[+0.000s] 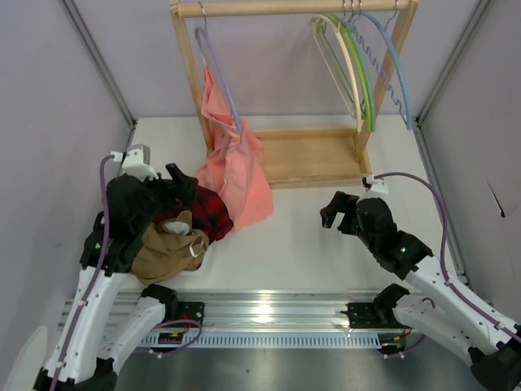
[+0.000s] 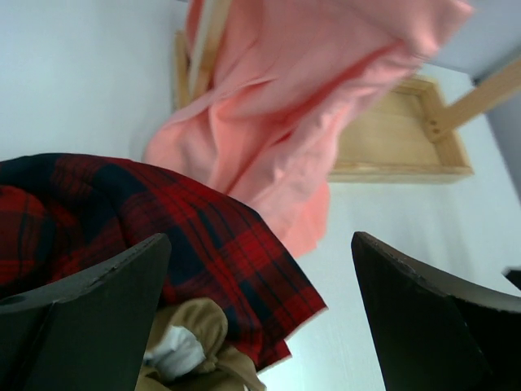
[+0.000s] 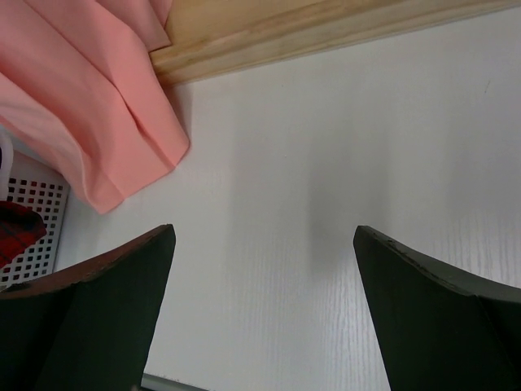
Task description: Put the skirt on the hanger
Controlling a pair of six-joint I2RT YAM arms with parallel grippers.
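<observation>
Fingers are spread and empty on both arms. From above, the left fingers [image 1: 181, 179] sit near the table's left edge, closer to the skirt [image 1: 236, 171], which hangs lengthwise down from the lilac hanger [image 1: 218, 73] at the rack's [image 1: 186, 73] left end, its hem on the table [image 1: 309, 236]. The right fingers [image 1: 330, 212] lie well to its right. In the left wrist view, soft salmon folds lie ahead, beyond the plaid garment [image 2: 163, 228]. In the right wrist view, the skirt's hem shows at upper left.

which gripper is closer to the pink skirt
Left. The left gripper sits over the plaid garment, right beside the skirt; the right gripper is farther off over the table on its other side.
</observation>
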